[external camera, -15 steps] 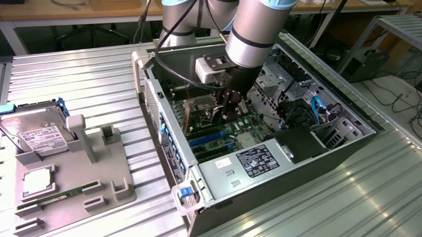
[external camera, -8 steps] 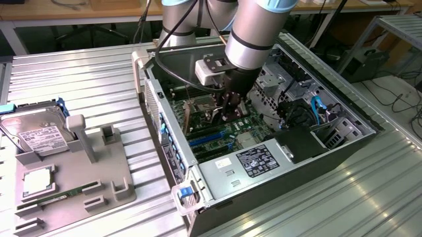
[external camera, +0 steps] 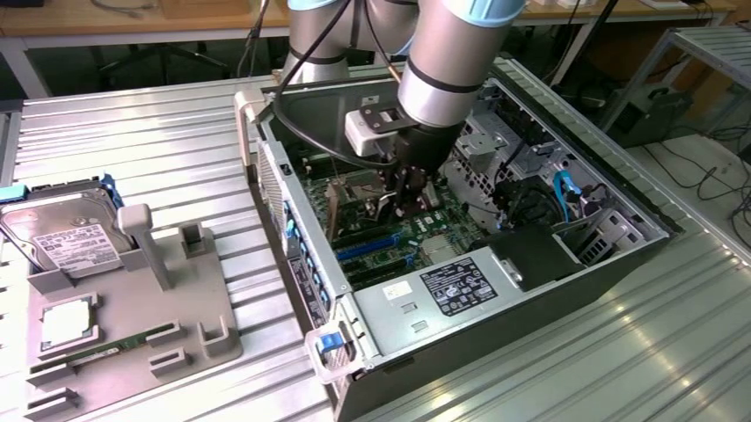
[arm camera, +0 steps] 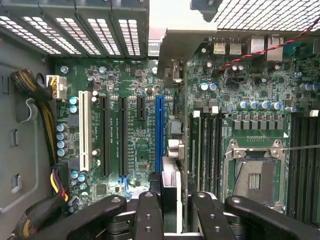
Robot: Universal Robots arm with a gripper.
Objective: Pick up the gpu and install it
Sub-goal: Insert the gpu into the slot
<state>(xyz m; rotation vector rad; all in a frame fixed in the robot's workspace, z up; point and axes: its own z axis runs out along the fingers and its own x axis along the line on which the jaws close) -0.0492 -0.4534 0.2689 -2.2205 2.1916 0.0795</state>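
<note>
Gripping the gpu [arm camera: 170,192] edge-on between narrowed fingers [arm camera: 147,215], the end effector [external camera: 405,198] hung inside the open computer case [external camera: 586,281], above its motherboard [arm camera: 135,130].

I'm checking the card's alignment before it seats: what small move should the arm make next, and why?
Probably a slight sideways shift toward the long blue slot, then straight down. The pincer holds the thin dark gpu card edge-on over the green motherboard, and in the wrist view the card's edge sits just beside that slot, not over it.
</note>
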